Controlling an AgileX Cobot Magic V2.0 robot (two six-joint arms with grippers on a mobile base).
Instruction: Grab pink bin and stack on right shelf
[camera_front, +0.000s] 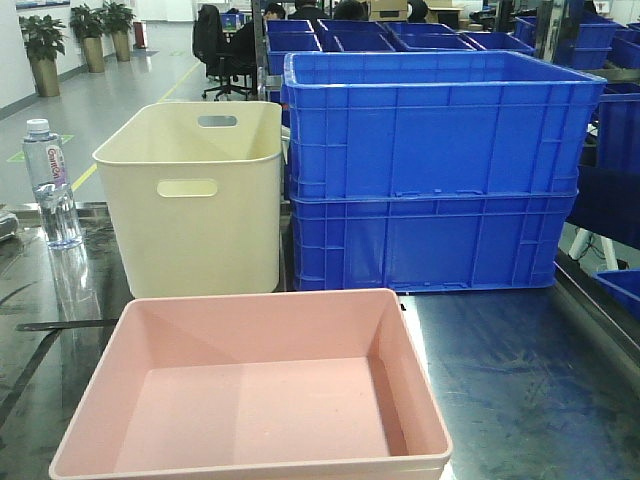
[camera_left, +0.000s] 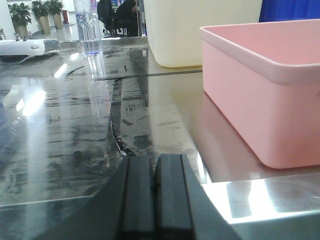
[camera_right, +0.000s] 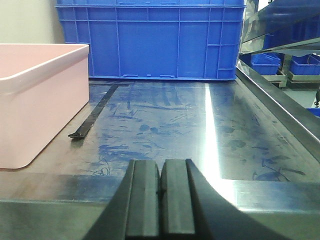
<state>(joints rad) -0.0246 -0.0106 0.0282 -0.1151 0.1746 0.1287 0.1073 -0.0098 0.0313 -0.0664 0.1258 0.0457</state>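
— Nearest the front camera: pink bin (camera_front: 260, 400), empty, open side up, flat on the dark glossy metal top (camera_front: 520, 370). Sat at the near edge, roughly centred.

— And behind it?

— Stood just behind, to the left: cream bin (camera_front: 195, 200) with handle slots, upright. Beside that, to the right: two blue crates (camera_front: 435, 170), stacked one on the other. Could not tell whether cream bin and crates touched.

— Left side?

— Held a clear water bottle (camera_front: 50, 185), upright, well apart from the pink bin. Showed a white object (camera_left: 27, 46) farther left in the left wrist view, too blurred to name.

— Grippers?

— Left gripper (camera_left: 155, 195): pads pressed together, nothing between them, low over the surface, pink bin off to its right and apart from it. Right gripper (camera_right: 161, 197): pads likewise pressed together, holding nothing, pink bin to its left, not touching.

— Anything else on the surface?

— Lay flat beside the pink bin in the right wrist view: a dark strip (camera_right: 95, 112), perhaps tape. Carried scratches and bright reflections all over.
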